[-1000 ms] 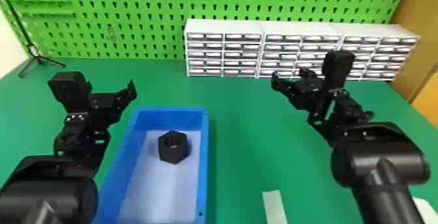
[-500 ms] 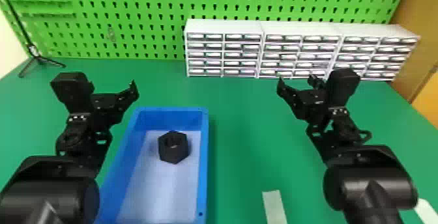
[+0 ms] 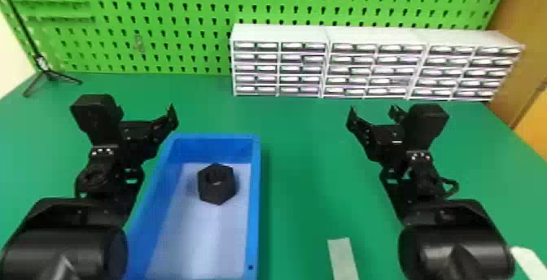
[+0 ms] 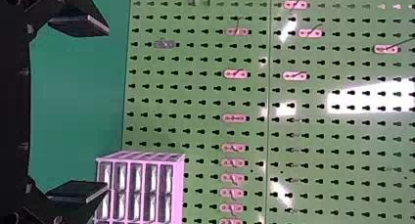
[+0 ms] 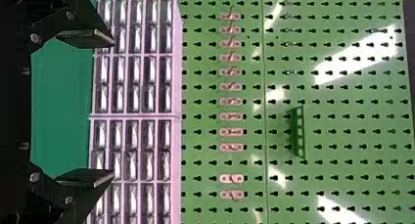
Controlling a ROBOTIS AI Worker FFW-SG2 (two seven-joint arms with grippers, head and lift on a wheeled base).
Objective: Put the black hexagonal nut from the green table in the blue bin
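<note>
Bench [image 3: 297, 202]: green, its near part running out of the head view; the arms cover parts of it.
Board [image 3: 179, 35]: green and full of holes behind the bench, its top cut off in the head view.
Left arm [image 3: 73, 246]: cut off at the bottom edge of the head view, overlapping the bin's near left side.
Right arm [image 3: 456, 246]: over the bench's right part, also cut off at the bottom.
Drawers [image 3: 281, 33]: a white row in front of the board; their contents are hard to make out.
Bin [image 3: 254, 202]: blue, pale inside, its near end cut off.
Stand [image 3: 49, 74]: black, three-legged, at the far left, its top cut off.
Left fingers [image 3: 172, 117]: wide open, holding nothing; the left wrist view shows both. In the head view they appear near the bin's far left corner, one partly hidden.
Right fingers [image 3: 352, 118]: wide open too, holding nothing, right of the bin and well apart from it.
Strip [image 3: 344, 257]: pale, near the bottom edge, its near end cut off.
Nut [image 3: 222, 193]: black, inside the bin on its floor, between the two pairs of fingers sideways but closer to the robot, touching neither; the inside of its hole is too dark to read.
</note>
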